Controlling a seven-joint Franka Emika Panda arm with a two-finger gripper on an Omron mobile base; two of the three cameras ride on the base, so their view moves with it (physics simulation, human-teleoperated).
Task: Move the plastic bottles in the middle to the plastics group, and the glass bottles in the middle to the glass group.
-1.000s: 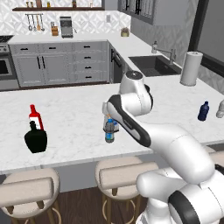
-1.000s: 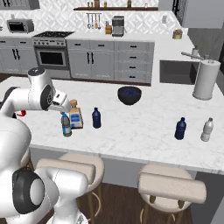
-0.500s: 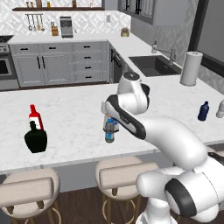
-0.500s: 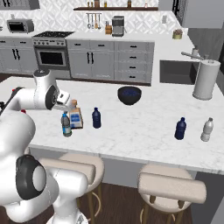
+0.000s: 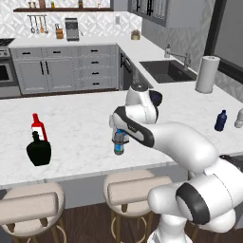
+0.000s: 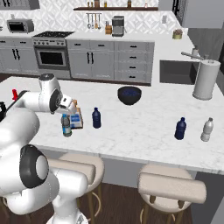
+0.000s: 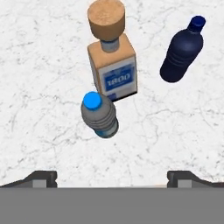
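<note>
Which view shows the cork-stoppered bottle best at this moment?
The hand view: the cork-stoppered bottle is seen from above, unobstructed, with stopper and blue-and-white label clear. In the right base view it stands small, partly behind the clear plastic bottle and the arm. In the left base view the arm covers that spot.

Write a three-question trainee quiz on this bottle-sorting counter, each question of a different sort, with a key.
1. True or false: the gripper is shut on the clear bottle with the blue cap.
2. Which stands beside the red bottle? A black bottle B paper towel roll C dark blue bowl
3. Fill in: the cork-stoppered bottle stands on the ____ counter.

Key: 1 false, its fingertips are wide apart; 2 A; 3 marble.
</note>
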